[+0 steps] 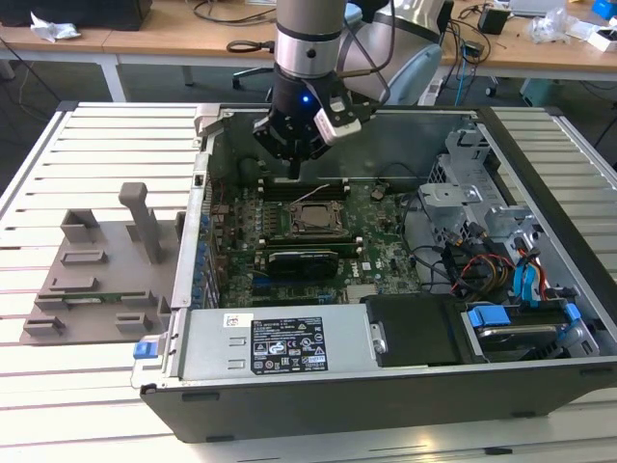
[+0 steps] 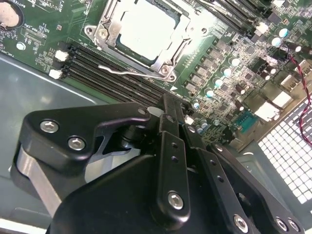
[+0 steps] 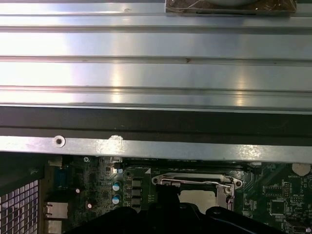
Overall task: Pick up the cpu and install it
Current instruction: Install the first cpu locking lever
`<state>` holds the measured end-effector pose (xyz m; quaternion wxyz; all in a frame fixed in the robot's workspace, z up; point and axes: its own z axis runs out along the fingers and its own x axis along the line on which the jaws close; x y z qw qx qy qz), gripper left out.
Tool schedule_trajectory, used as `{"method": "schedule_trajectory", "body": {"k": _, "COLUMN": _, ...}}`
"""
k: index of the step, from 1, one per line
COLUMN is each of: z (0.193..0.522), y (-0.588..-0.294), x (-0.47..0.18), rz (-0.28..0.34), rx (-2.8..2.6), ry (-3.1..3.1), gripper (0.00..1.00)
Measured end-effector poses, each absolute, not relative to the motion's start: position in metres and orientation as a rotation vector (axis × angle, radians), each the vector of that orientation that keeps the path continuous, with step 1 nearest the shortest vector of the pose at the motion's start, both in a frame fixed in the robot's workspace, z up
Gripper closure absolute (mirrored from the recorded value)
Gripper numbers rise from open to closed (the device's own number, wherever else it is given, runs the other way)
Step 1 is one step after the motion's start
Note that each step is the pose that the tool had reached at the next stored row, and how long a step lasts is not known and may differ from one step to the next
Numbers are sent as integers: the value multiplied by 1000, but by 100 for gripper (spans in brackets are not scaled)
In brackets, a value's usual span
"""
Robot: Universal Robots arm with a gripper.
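Closed, empty gripper (image 1: 294, 164) above the apparently seated cpu (image 2: 146, 27); ribbed metal table (image 1: 87, 145), wooden desks (image 1: 174, 39) behind.

Silver-grey cpu (image 2: 146, 27) flat in socket

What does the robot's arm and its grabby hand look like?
The arm is a fat round tube, silver-grey with a black band, a small blue light glowing on it, and a white box clipped at its wrist. The gripper is matte black, with chunky linked bars joined by shiny silver screws.
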<state>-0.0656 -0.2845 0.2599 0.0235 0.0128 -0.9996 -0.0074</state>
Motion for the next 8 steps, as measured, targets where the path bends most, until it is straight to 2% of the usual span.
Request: {"method": "schedule_trajectory", "body": {"k": 8, "z": 251, "y": -287, "x": -66, "rz": -40, "rx": 40, "ry": -3094, "gripper": 89}}
